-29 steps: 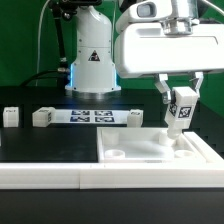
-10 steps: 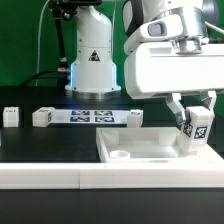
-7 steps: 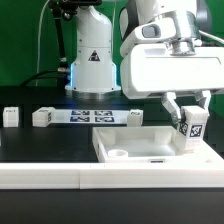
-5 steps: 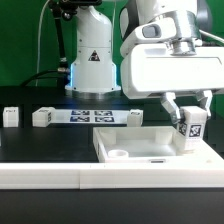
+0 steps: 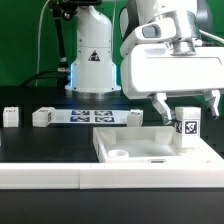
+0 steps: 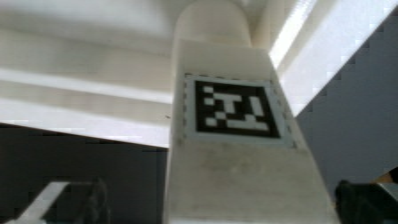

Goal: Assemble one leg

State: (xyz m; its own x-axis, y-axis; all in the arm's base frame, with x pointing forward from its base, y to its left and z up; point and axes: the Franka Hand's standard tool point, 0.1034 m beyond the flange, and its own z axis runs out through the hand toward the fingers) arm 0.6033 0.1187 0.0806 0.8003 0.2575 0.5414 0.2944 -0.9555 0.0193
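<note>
The leg [image 5: 186, 126], a small white square post with a black-and-white tag, stands upright at the near corner of the large flat white square piece [image 5: 140, 148], on the exterior view's right. My gripper [image 5: 187, 110] is open around it, one finger on each side with a gap to the leg. In the wrist view the leg [image 6: 222, 150] fills the middle with its tag facing the camera. The dark fingers [image 6: 64, 200] sit at the edges, apart from it.
Three more small white posts lie on the black table: one [image 5: 10, 115] at the exterior view's far left, one [image 5: 42, 116] beside the marker board [image 5: 90, 115], one [image 5: 133, 117] at its other end. A white ledge [image 5: 50, 176] runs along the front.
My gripper lowered the leg onto the corner of the large white piece, then the jaws opened and let go of it. The leg stays upright.
</note>
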